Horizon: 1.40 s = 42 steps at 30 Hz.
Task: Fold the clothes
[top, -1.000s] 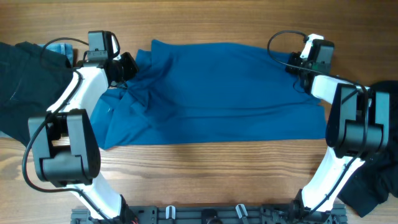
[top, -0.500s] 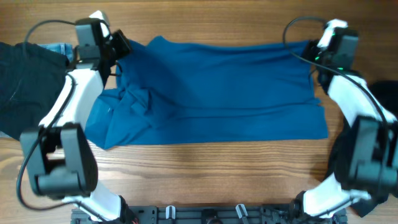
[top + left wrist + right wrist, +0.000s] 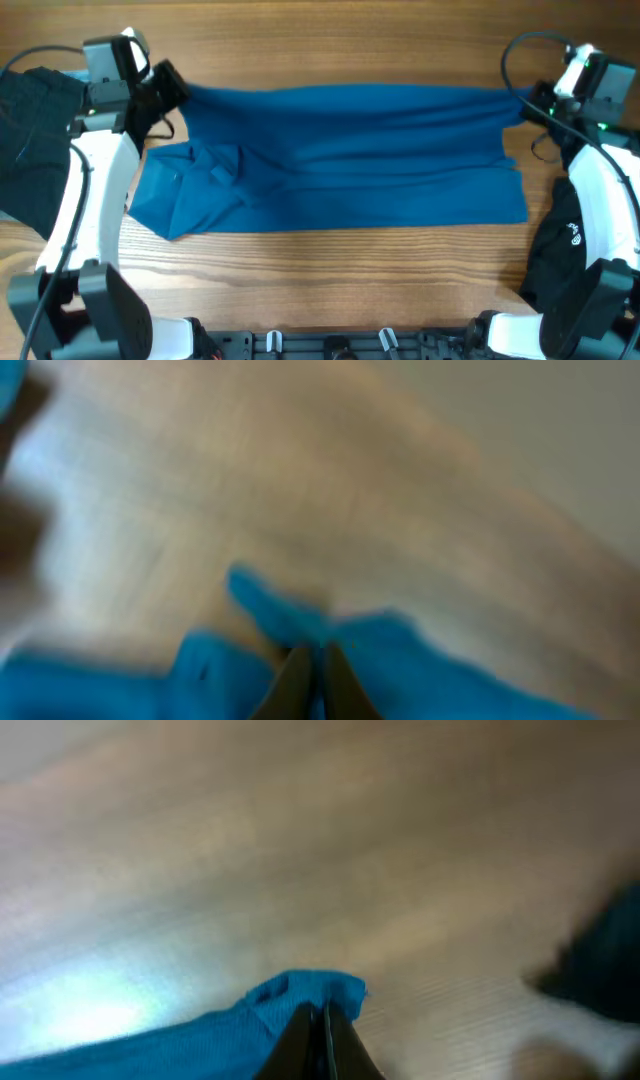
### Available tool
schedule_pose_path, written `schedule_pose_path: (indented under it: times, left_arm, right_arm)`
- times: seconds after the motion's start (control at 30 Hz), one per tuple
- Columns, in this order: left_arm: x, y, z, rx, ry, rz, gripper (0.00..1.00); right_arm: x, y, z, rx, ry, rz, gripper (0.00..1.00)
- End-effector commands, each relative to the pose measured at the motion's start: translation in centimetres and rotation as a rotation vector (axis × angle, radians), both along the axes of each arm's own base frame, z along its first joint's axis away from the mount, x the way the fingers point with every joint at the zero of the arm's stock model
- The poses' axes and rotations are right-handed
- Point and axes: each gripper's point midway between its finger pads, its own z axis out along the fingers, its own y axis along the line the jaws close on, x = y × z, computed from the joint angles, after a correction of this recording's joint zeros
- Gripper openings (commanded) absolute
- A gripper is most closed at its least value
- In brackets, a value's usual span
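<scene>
Teal shirt (image 3: 340,170) lies mid-surface (image 3: 330,290), top edge taut. Left hand (image 3: 166,86), upper left, and right hand (image 3: 530,100), upper right, are each clenched on that edge. Step: stretching flat. Next, probably: bring both corners down evenly.

Overhead downward; wrist views close; shared shirt (image 3: 350,150)

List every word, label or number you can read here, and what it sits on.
None can be read.
Small white print on the black garment at the right: too small to read.
The teal shirt and table show no text.
</scene>
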Motion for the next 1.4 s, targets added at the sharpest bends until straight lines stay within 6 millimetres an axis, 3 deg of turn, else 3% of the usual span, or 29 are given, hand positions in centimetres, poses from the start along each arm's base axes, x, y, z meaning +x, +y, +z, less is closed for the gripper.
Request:
schedule_pose_path:
  times: [0.0,0.13,0.47,0.57,0.97,1.03,1.07,1.1,1.13,1.2,1.37]
  left_arm:
    - [-2.9,0.9,-0.5,-0.009,0.102,0.032,0.04]
    - [-6.2,1.2,-2.4,-0.032,0.252,0.054,0.04]
    - [-13.2,2.4,-5.1,0.0,0.566,0.114,0.04]
    - [-14.3,3.1,-5.5,0.041,0.61,0.133,0.04]
    - [-17.4,2.1,-8.8,0.008,0.724,0.115,0.04]
    - [-17.7,2.0,-8.8,0.006,0.736,0.115,0.06]
    - [-17.9,2.0,-8.8,0.006,0.741,0.115,0.13]
    - [-18.0,1.9,-8.8,0.005,0.748,0.114,0.45]
    - [-18.2,1.9,-8.7,0.004,0.755,0.114,0.54]
    - [-18.3,1.9,-8.7,0.004,0.758,0.113,0.58]
    - [-17.8,2.0,-8.7,0.007,0.736,0.115,0.61]
  right_arm:
    - [-2.9,-2.2,-0.6,-0.021,0.097,-0.089,0.04]
    - [-5.3,-2.5,-2.0,-0.017,0.206,-0.119,0.04]
    - [-9.0,-1.1,-4.4,0.029,0.393,-0.089,0.05]
    - [-10.1,-1.6,-5.0,0.005,0.451,-0.114,0.05]
    - [-12.6,-2.0,-6.5,-0.02,0.546,-0.171,0.04]
    - [-13.0,-2.0,-6.6,-0.022,0.564,-0.173,0.09]
    - [-13.1,-2.0,-6.6,-0.022,0.567,-0.172,0.13]
    - [-13.1,-2.0,-6.6,-0.024,0.569,-0.174,0.22]
    - [-13.1,-2.0,-6.6,-0.024,0.569,-0.174,0.28]
    - [-13.1,-2.0,-6.6,-0.024,0.569,-0.173,0.4]
    - [-13.2,-1.9,-6.6,-0.019,0.571,-0.171,0.49]
